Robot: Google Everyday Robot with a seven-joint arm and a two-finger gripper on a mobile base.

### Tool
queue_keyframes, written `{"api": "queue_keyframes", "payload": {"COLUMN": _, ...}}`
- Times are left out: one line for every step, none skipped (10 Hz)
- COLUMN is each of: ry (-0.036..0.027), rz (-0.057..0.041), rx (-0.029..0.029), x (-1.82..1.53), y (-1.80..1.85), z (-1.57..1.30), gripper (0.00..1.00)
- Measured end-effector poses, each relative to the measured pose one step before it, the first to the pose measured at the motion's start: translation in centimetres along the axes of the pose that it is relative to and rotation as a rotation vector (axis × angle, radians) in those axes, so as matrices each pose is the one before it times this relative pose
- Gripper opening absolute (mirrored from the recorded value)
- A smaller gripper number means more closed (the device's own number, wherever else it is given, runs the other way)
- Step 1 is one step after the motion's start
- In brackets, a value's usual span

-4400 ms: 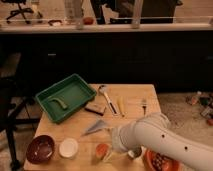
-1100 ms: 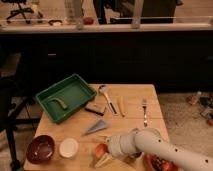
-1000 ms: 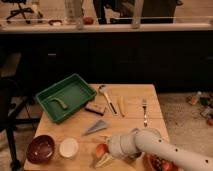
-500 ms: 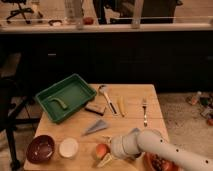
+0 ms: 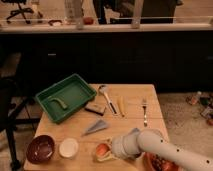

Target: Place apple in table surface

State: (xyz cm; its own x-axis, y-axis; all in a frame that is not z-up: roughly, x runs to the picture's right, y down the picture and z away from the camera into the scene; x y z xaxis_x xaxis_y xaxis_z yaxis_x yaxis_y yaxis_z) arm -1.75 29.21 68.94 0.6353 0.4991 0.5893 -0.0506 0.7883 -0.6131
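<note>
Gripper (image 5: 104, 153) is at the near table edge, on a smooth white arm coming in from the right. The apple (image 5: 102, 148) is right at its tip; whether it rests on the tan plank table surface (image 5: 130, 107) yet is unclear. Can't tell if it's clamped or released. A white bowl (image 5: 68, 148) sits just past the gripper. The apple is round and glossy, so it may roll once freed.

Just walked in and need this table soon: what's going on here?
A white robot arm reaches in from the lower right, its gripper at the small round orange-red apple near the front edge of the light tan wooden tabletop, beside a small white bowl. Whether the apple rests on the wood yet is unclear.
</note>
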Motion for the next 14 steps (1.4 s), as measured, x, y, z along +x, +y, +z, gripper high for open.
{"api": "queue_keyframes", "payload": {"ry": 0.00557, "rz": -0.00149, "rx": -0.00442, "x": -0.020, "y": 0.007, "z": 0.017, "gripper": 0.16}}
{"api": "queue_keyframes", "payload": {"ry": 0.00613, "rz": -0.00141, "rx": -0.00491, "x": -0.023, "y": -0.001, "z": 0.012, "gripper": 0.06}}
{"api": "queue_keyframes", "payload": {"ry": 0.00565, "rz": -0.00415, "rx": -0.00335, "x": -0.152, "y": -0.053, "z": -0.034, "gripper": 0.00}}
{"api": "queue_keyframes", "payload": {"ry": 0.00254, "rz": -0.00563, "rx": -0.00175, "x": -0.216, "y": -0.036, "z": -0.032, "gripper": 0.00}}
{"api": "queue_keyframes", "payload": {"ry": 0.00252, "rz": -0.00936, "rx": 0.00053, "x": -0.379, "y": -0.119, "z": -0.109, "gripper": 0.00}}
{"api": "queue_keyframes", "payload": {"ry": 0.00111, "rz": -0.00875, "rx": 0.00141, "x": -0.381, "y": -0.109, "z": -0.120, "gripper": 0.00}}
{"api": "queue_keyframes", "payload": {"ry": 0.00026, "rz": -0.00658, "rx": 0.00110, "x": -0.309, "y": -0.092, "z": -0.090, "gripper": 0.00}}
{"api": "queue_keyframes", "payload": {"ry": -0.00031, "rz": -0.00935, "rx": 0.00116, "x": -0.436, "y": -0.131, "z": -0.111, "gripper": 0.00}}
{"api": "queue_keyframes", "payload": {"ry": -0.00180, "rz": -0.01559, "rx": 0.00191, "x": -0.599, "y": -0.214, "z": -0.161, "gripper": 0.00}}
{"api": "queue_keyframes", "payload": {"ry": -0.00301, "rz": -0.01162, "rx": 0.00296, "x": -0.428, "y": -0.219, "z": -0.127, "gripper": 0.00}}
{"api": "queue_keyframes", "payload": {"ry": -0.00491, "rz": -0.01477, "rx": 0.01057, "x": -0.730, "y": -0.585, "z": -0.503, "gripper": 0.00}}
{"api": "queue_keyframes", "payload": {"ry": -0.00326, "rz": -0.01227, "rx": 0.01046, "x": -0.549, "y": -0.612, "z": -0.448, "gripper": 0.00}}
{"api": "queue_keyframes", "payload": {"ry": -0.00407, "rz": -0.01380, "rx": 0.01120, "x": -0.679, "y": -0.902, "z": -0.537, "gripper": 0.00}}
{"api": "queue_keyframes", "payload": {"ry": -0.00220, "rz": -0.00939, "rx": 0.00336, "x": -0.404, "y": -0.565, "z": -0.198, "gripper": 0.00}}
